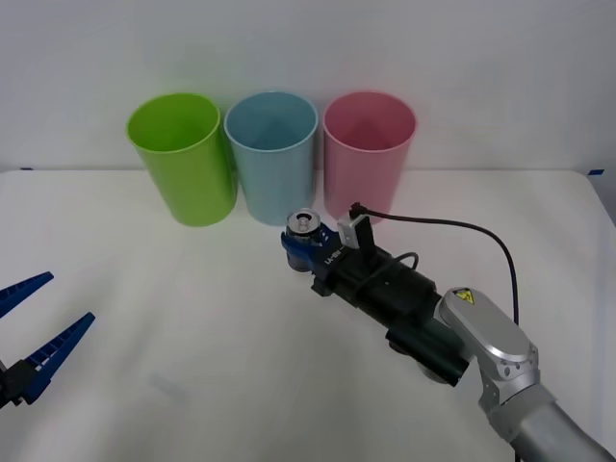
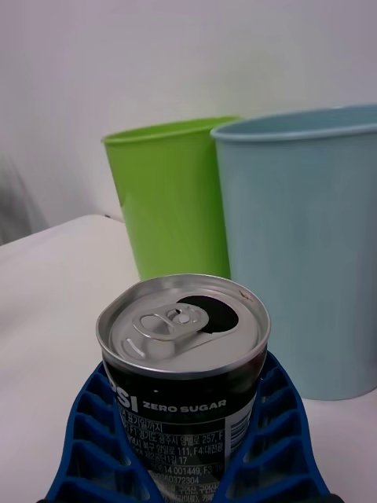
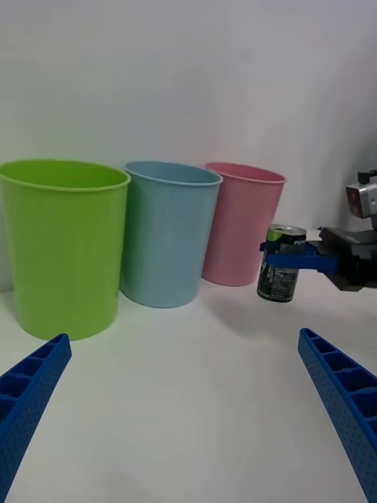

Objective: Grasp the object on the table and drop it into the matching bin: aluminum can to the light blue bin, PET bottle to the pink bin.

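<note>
Left end effector (image 1: 34, 332) at near-left edge of surface (image 1: 192, 327), fingers spread wide, w/ bare room around it. Right end effector (image 1: 306, 243) mid-surface, arm reaching fwd, fingers clamped on aluminum can (image 1: 306, 224), held upright, lifted, just before light blue bin (image 1: 272, 159). Pink bin (image 1: 368, 154) far right; lime green bin (image 1: 183, 159) far left.

Aluminum can (image 2: 183, 357) in right gripper (image 2: 185, 464)
</note>
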Controlling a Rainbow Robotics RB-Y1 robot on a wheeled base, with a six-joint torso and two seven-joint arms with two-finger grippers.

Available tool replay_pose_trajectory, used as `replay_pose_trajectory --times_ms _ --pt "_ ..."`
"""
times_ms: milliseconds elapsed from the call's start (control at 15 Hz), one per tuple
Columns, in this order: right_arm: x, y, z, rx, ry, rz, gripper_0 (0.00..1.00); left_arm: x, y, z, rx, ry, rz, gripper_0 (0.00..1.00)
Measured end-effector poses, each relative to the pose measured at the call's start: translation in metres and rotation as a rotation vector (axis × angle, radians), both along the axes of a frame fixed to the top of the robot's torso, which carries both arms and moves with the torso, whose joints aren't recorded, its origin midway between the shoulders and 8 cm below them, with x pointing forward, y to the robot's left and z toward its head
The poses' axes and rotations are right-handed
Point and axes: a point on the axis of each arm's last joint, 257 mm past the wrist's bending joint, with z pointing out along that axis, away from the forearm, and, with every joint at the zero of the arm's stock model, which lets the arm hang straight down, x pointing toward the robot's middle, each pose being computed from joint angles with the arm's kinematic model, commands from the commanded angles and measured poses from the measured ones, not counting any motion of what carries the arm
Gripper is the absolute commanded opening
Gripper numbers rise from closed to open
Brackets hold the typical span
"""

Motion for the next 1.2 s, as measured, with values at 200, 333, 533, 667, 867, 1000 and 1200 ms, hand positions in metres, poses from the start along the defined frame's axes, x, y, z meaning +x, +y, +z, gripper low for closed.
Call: replay_pose_trajectory --times_ms 200,333,533,667,867,1000,1200 --pt "-0.012 -0.01 0.027 0.066 0.009 0.006 0.0 0.0 0.0 0.0 0.0 0.0 0.0 1.0" --pt "-0.016 -0.015 0.044 0.109 0.019 0.003 0.0 0.0 0.0 0.0 0.0 0.0 0.0 1.0" --pt "-0.021 -0.015 0.071 0.172 0.019 0.009 0.0 0.0 0.0 0.0 0.0 0.0 0.0 1.0" --pt "-0.023 -0.013 0.091 0.207 0.006 0.011 0.0 0.0 0.0 0.0 0.0 0.0 0.0 1.0" --pt "-0.029 -0.01 0.121 0.234 -0.039 0.009 0.0 0.0 0.0 0.0 0.0 0.0 0.0 1.0" --pt "-0.03 -0.007 0.137 0.249 -0.06 0.02 0.0 0.0 0.0 0.0 0.0 0.0 0.0 1.0" --pt "-0.021 -0.002 0.162 0.268 -0.087 0.015 0.0 0.0 0.0 0.0 0.0 0.0 0.0 1.0"
